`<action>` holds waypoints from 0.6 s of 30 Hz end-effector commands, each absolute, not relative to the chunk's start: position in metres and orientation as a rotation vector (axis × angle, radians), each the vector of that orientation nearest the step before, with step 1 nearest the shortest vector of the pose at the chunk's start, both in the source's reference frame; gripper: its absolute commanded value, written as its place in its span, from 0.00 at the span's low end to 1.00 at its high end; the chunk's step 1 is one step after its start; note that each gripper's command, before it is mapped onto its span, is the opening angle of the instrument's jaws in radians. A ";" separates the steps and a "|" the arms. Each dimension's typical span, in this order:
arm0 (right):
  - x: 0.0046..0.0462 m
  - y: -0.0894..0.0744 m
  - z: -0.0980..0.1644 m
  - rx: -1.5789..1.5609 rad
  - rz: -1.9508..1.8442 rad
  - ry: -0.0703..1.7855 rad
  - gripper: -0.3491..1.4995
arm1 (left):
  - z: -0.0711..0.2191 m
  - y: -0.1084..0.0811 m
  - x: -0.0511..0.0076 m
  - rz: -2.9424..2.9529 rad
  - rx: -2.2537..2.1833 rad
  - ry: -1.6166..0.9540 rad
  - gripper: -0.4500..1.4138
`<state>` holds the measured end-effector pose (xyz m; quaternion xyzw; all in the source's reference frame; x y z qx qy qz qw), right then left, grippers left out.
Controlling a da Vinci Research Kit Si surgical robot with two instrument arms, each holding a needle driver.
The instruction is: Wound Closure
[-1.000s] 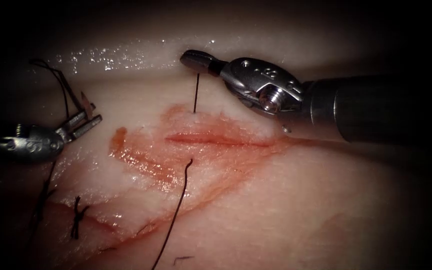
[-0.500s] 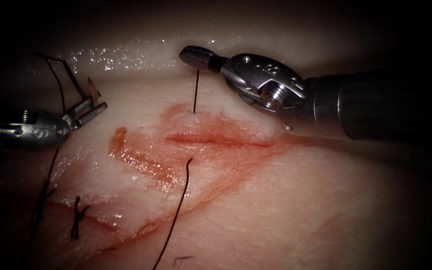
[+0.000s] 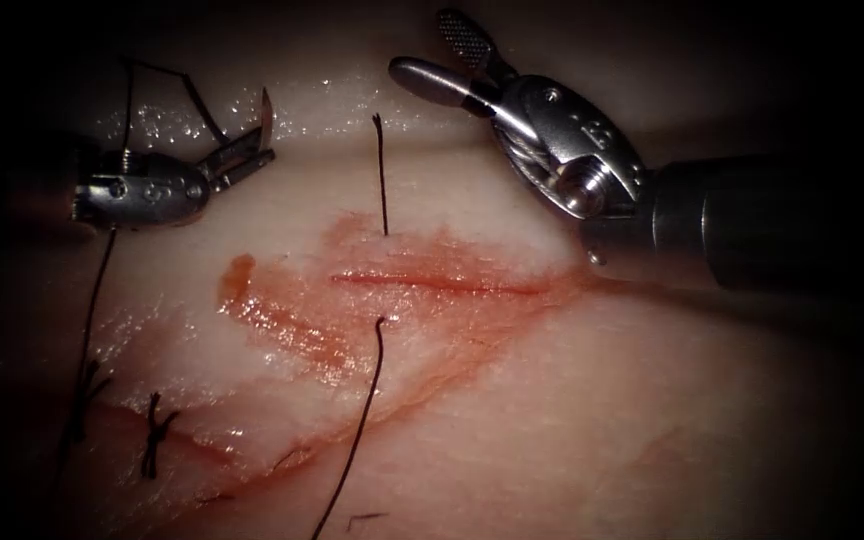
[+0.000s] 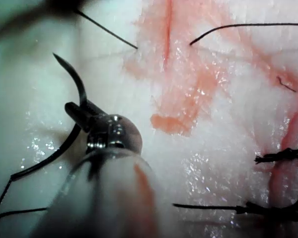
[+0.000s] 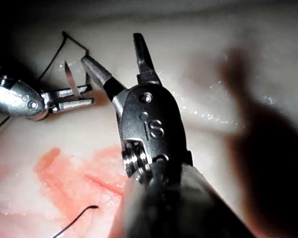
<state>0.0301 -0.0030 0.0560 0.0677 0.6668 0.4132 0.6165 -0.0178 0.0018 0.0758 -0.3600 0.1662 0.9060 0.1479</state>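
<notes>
Needle (image 3: 265, 108) mid-curve in left end effector (image 3: 242, 160), clear of tissue (image 3: 552, 400); right end effector (image 3: 442, 55) spread wide, empty.

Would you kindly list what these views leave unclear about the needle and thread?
- Needle: the left tool covers the gripped stretch in the left wrist view.
- Thread: it enters the tissue above the cut, and its buried path is hidden.
- Lower thread: cut off by the endoscope view's edge.

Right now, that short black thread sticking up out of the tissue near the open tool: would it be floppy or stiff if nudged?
Probably springy: the thread stands upright unsupported beside the cut. Likely very light, being hair-thin, so a nudge should bend it easily. It may slip from the right tool, whose fingers look ridged and stand open.
</notes>
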 end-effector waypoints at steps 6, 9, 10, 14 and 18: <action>0.0259 -0.004 0.054 0.147 0.879 1.410 0.39 | 0.078 0.003 -0.0200 2.589 -0.998 0.381 0.40; 0.0250 -0.005 0.054 0.077 0.744 1.360 0.00 | 0.079 0.005 -0.0205 2.546 -0.980 0.357 0.65; 0.0248 -0.005 0.054 0.037 0.717 1.359 0.00 | 0.079 0.005 -0.0207 2.527 -0.954 0.360 0.74; 0.0245 -0.006 0.054 -0.047 0.647 1.273 0.00 | 0.080 0.006 -0.0213 2.498 -0.897 0.371 0.81; 0.0247 -0.006 0.054 -0.043 0.615 1.248 0.00 | 0.079 0.005 -0.0219 2.486 -0.880 0.369 0.94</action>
